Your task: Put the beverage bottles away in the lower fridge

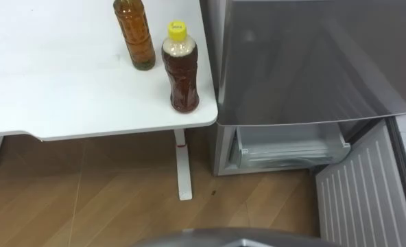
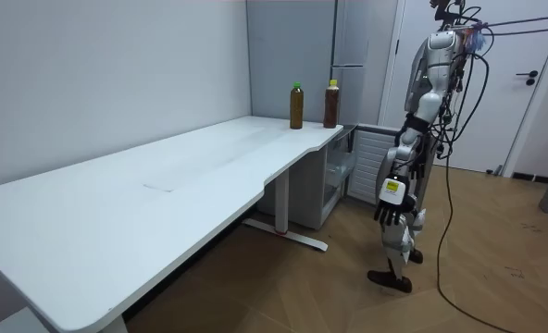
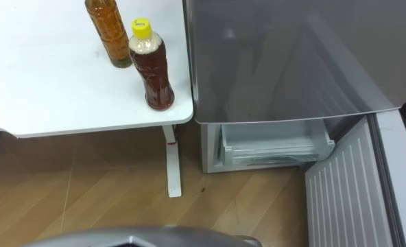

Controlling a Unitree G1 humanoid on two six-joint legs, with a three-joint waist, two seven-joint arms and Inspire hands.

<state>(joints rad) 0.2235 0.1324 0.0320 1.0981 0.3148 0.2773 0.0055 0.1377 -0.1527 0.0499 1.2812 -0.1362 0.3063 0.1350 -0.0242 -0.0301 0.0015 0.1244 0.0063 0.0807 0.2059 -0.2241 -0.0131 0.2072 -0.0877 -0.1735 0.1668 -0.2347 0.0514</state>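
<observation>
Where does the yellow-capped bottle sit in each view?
Left eye view: yellow-capped bottle, top centre, at the table corner.
Right eye view: top, left of centre, same corner.
Room view: upper middle, table's far end, nearest the fridge.
Shared landmark: the fridge beside that corner.

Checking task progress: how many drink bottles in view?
2. A yellow-capped plastic bottle of reddish-brown drink stands at the white table's corner by the grey fridge; a green-capped amber bottle stands just behind it. Others may be hidden inside.
</observation>
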